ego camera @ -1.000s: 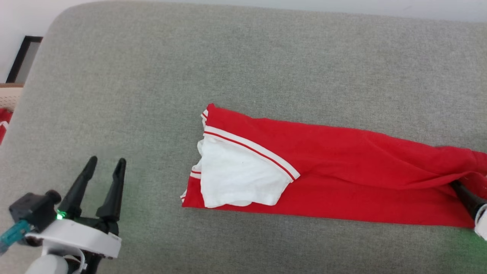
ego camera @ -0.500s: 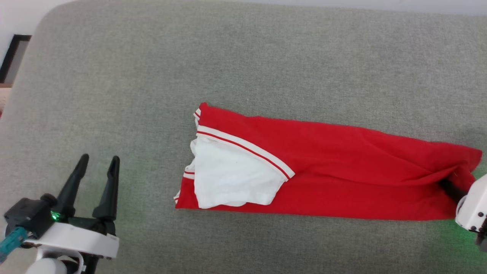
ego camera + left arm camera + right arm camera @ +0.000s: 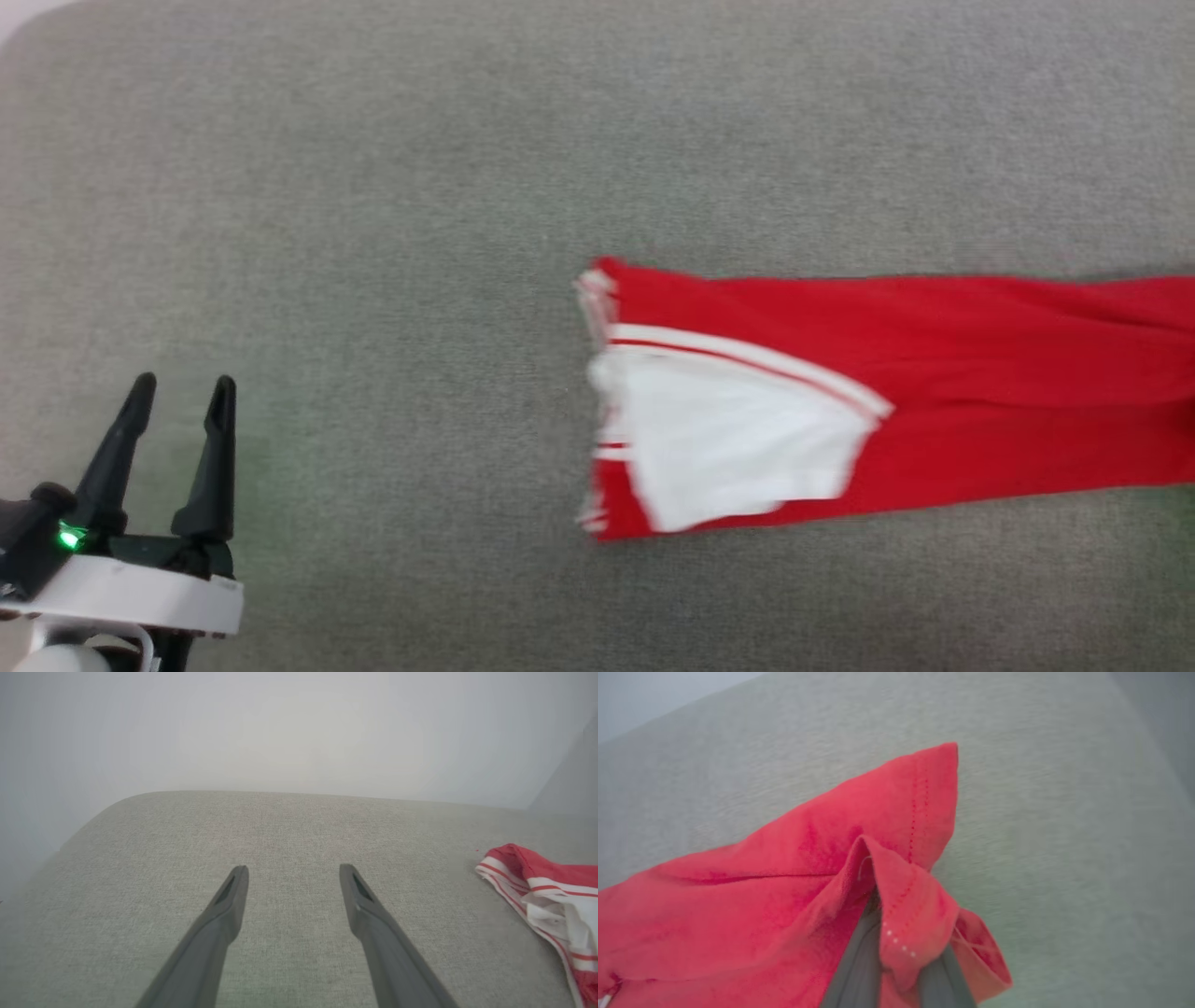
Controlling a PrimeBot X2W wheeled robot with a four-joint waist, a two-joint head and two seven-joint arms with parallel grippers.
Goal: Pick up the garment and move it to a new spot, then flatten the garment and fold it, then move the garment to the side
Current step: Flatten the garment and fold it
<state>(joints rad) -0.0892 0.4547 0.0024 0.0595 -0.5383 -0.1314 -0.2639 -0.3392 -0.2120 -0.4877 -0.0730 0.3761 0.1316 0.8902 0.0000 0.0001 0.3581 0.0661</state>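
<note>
While the right gripper [image 3: 896, 947] pinches its edge, garment [image 3: 980, 373] well apart from the spread left gripper [image 3: 181, 385].

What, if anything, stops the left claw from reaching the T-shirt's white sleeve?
Probably nothing, so yes: the left claw is open, and bare grey cushion lies between it and the white sleeve of the red T-shirt.

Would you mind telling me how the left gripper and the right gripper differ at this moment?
The left gripper stands open with nothing between its fingers; the right gripper is closed on a fold of the red shirt. The left is over bare grey cushion, apart from the shirt; the right is at its red end. Both have two dark fingers.
</note>
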